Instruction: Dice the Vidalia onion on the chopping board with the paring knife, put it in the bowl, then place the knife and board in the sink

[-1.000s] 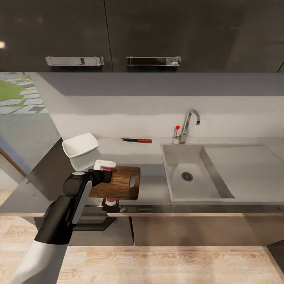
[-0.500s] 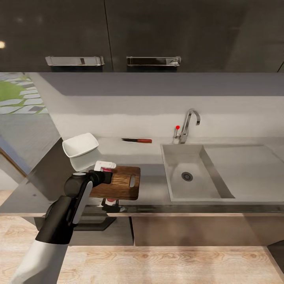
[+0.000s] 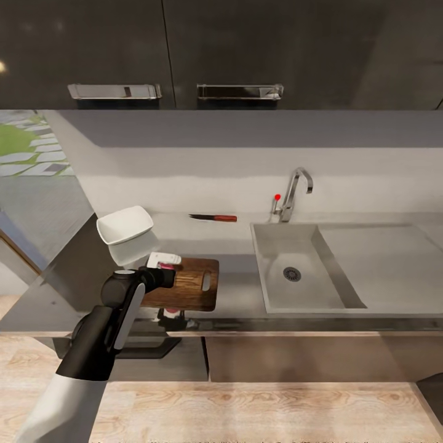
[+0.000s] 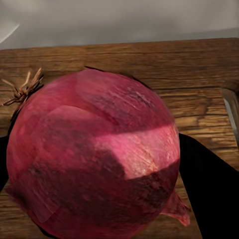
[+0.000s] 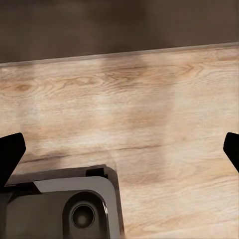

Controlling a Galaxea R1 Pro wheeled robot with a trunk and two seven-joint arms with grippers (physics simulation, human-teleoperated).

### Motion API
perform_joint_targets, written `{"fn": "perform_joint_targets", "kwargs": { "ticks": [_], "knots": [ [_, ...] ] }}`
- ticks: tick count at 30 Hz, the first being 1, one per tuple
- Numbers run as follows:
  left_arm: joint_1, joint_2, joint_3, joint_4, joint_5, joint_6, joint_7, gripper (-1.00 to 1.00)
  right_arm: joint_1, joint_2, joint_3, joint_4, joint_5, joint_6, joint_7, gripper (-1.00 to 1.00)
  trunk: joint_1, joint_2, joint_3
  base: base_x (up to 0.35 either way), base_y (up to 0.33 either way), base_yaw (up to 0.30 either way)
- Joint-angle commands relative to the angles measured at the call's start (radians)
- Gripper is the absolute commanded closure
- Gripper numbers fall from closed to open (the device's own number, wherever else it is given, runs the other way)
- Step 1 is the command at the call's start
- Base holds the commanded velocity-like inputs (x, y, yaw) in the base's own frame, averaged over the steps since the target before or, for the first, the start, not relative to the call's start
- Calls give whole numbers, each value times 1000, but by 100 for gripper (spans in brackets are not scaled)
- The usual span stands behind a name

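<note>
Gripping Vidalia onion [image 4: 94,154] over chopping board [image 3: 191,286], no writing legible

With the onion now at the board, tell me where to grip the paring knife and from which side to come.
Take the paring knife by its red handle, the end nearer the tap. It lies flat on the countertop behind the chopping board, blade pointing towards the bowl. Probably best to come from above, jaws across the slim handle.
</note>
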Motion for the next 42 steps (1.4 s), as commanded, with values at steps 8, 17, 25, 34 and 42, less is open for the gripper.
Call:
{"fn": "perform_joint_targets", "kwargs": {
  "ticks": [8, 17, 25, 34, 42],
  "knots": [
    [-1, -2, 0, -1, 5, 4, 2, 100, 0, 1, -6, -2, -5, -1, 10, -100, 1, -2, -10, 0, -2, 0],
    [-1, -2, 0, -2, 5, 4, 2, 100, 0, 1, -6, -2, -4, -1, 10, -100, 1, -2, -16, 66, -91, 0],
    [-1, -2, -1, -1, 6, 4, 2, 100, 0, 1, -6, -2, -5, -3, 10, -100, 1, -2, -16, 7, -9, 0],
    [-1, 0, 0, 0, 6, 4, 2, 100, 0, 1, -6, -2, -5, -3, 10, -100, 1, -2, -16, 0, 0, 0],
    [-1, 0, 0, 0, 7, 4, 2, 100, 0, 1, -6, -2, -4, -1, 10, -100, 1, -2, -20, 0, 0, 0]
  ]
}}
